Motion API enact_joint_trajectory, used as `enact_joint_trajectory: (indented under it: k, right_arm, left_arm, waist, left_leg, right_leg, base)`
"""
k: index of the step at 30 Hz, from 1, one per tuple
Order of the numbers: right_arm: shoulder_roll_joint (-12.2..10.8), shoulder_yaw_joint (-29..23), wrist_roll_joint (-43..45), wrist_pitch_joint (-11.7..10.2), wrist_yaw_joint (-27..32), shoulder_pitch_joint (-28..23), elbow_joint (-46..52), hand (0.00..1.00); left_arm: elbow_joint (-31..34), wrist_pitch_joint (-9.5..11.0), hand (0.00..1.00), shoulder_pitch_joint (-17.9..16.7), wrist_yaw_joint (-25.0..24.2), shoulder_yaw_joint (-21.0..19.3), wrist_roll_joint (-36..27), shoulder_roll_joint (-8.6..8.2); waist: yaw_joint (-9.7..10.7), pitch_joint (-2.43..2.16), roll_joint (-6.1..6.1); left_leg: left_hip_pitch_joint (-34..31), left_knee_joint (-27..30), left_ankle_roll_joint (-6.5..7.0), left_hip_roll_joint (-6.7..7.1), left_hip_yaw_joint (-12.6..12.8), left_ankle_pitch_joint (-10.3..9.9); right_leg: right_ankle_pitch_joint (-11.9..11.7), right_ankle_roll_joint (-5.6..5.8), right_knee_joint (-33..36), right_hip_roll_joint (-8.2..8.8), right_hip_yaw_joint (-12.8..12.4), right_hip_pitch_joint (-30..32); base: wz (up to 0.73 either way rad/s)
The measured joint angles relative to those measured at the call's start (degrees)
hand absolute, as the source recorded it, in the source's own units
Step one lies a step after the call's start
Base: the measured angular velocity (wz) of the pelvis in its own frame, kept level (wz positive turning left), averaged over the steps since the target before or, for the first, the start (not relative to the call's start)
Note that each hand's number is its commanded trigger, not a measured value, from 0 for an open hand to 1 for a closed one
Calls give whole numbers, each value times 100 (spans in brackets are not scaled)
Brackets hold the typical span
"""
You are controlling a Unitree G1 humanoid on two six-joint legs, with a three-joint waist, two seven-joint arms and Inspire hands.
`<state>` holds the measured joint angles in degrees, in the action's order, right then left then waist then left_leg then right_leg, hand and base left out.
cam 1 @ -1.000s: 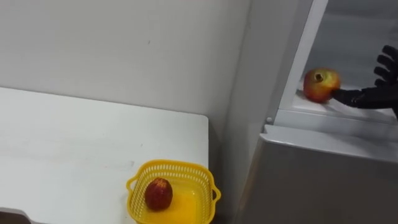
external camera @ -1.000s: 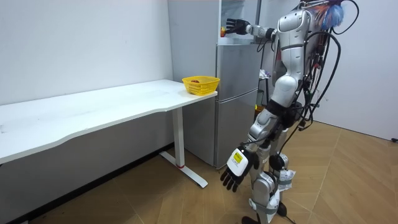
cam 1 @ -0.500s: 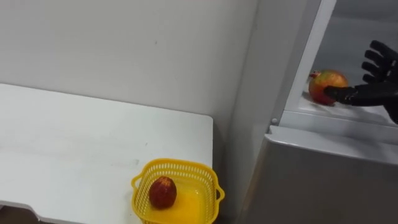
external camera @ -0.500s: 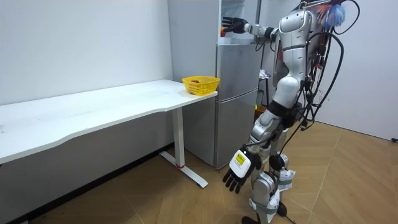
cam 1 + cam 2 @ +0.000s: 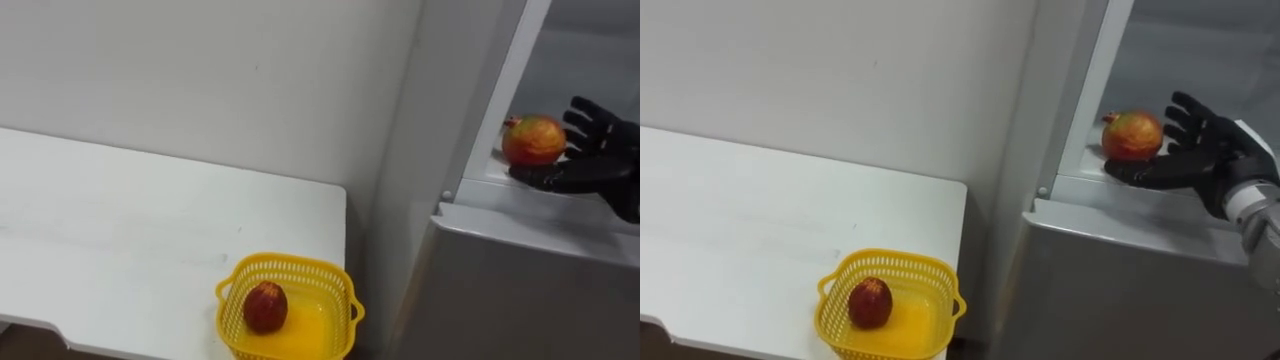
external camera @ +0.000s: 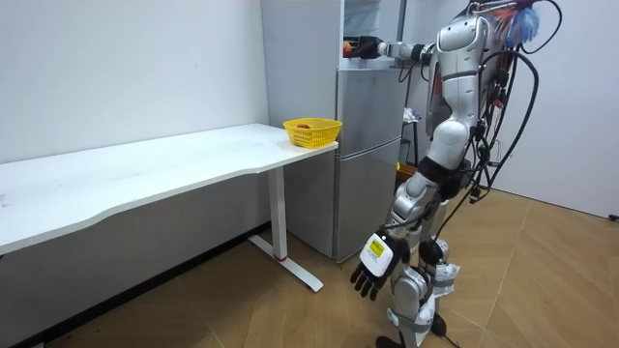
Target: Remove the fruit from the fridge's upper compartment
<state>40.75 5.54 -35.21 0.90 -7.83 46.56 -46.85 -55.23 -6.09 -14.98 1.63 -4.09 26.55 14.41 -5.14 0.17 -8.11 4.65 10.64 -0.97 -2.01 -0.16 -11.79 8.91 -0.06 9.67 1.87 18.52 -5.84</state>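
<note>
A red and yellow round fruit (image 5: 533, 140) (image 5: 1132, 136) sits at the front of the upper fridge shelf (image 5: 500, 175). My right hand (image 5: 590, 160) (image 5: 1190, 150) is open inside the compartment. Its thumb lies along the shelf just in front of and below the fruit, and its spread fingers stand to the fruit's right. The fingers do not curl round the fruit. In the room view I stand facing the fridge (image 6: 368, 145) with my right hand (image 6: 366, 46) raised into it, and my left hand (image 6: 370, 280) hangs open by my thigh.
A yellow basket (image 5: 285, 264) (image 6: 311, 131) with a dark red fruit (image 5: 266, 306) in it stands on the white table's (image 5: 120, 230) corner beside the fridge. The fridge's grey side wall (image 5: 430, 120) and the closed lower door (image 5: 520, 290) lie below and left of the shelf.
My right hand has pushed further left along the shelf, so the thumb now runs under the fruit's front instead of touching its right side. The view has shifted slightly.
</note>
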Motion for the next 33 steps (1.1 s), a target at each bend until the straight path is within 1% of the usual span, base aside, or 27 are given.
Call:
enact_joint_trajectory:
  k: [3, 5, 6, 7, 10, 13, 16, 20, 25, 28, 30, 33]
  right_arm:
    - [0, 0, 105, 0, -79, 0, -57, 0]
    - [0, 0, 129, -1, -105, 1, -177, 1]
    - [0, 2, 141, 0, -106, 0, -208, 92]
    - [0, 3, 182, 1, -109, 0, -267, 100]
    - [0, 3, 199, 6, -109, 0, -425, 100]
    - [0, 3, 264, 44, -118, 1, -433, 100]
    - [0, -4, 488, 38, -95, 6, -409, 100]
    - [0, -3, 836, 38, -74, 25, -220, 100]
    - [0, -3, 881, -18, -28, 30, -157, 100]
    - [-1, -4, 881, -31, 111, 81, -106, 100]
    - [0, -5, 879, -31, 143, 81, 17, 100]
    - [-1, -3, 870, -32, 149, 81, 118, 100]
  left_arm:
    - [0, -32, 0, 0, -16, 1, 3, 0]
    - [1, -68, 0, 0, -66, 1, 2, 3]
    - [2, -81, 0, 3, -89, 1, 2, 4]
    - [2, -111, 0, 13, -129, 3, 2, 4]
    - [2, -114, 0, 40, -234, 2, 2, 11]
    - [4, -117, 0, 71, -303, 3, 6, 12]
    - [4, -118, 0, 107, -356, 96, 7, 25]
    - [-7, -103, 0, 106, -404, 108, 8, 34]
    - [-6, -92, 0, 172, -476, 218, 19, 37]
    - [-7, -85, 0, 199, -478, 217, 24, 36]
    - [-6, -85, 0, 186, -472, 221, 14, 35]
    - [3, -87, 0, 191, -440, 226, 1, 36]
  waist:
    - [-10, -10, -15]
    - [-30, -30, -50]
    - [-38, -35, -62]
    - [-64, -36, -83]
    - [-121, -25, -120]
    - [-138, -1, -169]
    - [-131, 3, -175]
    - [-141, 0, -179]
    - [-146, 7, -169]
    - [-174, 18, -151]
    - [-162, 34, -117]
    - [-139, 29, -56]
  left_leg:
    - [-2, 8, -1, 0, -13, 0]
    - [-5, 15, -1, 0, -21, 0]
    - [-5, 18, -1, 2, -25, 0]
    - [-6, 27, -1, 3, -26, 0]
    - [-11, 36, -1, 6, -30, 0]
    - [-55, 70, -2, 15, -37, -2]
    - [-103, 111, -2, 29, -55, -2]
    - [-101, 112, -1, 30, -55, -1]
    - [-96, 114, -1, 31, -55, -1]
    - [-89, 82, -1, 26, -39, -1]
    - [-85, 71, -1, 26, -37, -1]
    - [-78, 59, -1, 20, -34, 0]
  right_leg:
    - [0, 0, -2, 0, 29, -12]
    - [0, 0, -4, 1, 43, -21]
    - [0, 0, -4, 2, 44, -22]
    - [0, 0, -4, 2, 44, -24]
    - [0, 0, -5, 5, 44, -29]
    - [6, -9, -18, 8, 43, -19]
    - [7, -16, -19, 13, 32, 13]
    - [12, -23, -16, 14, 35, 16]
    - [11, -23, -16, 15, 32, 22]
    - [12, -23, -16, 10, 11, 33]
    - [11, -23, -8, 11, 10, 37]
    - [11, -22, 0, 8, 15, 40]
  base:
    - [1]
    - [0]
    - [0]
    - [0]
    - [0]
    - [1]
    - [1]
    - [0]
    - [0]
    - [-1]
    - [0]
    - [0]
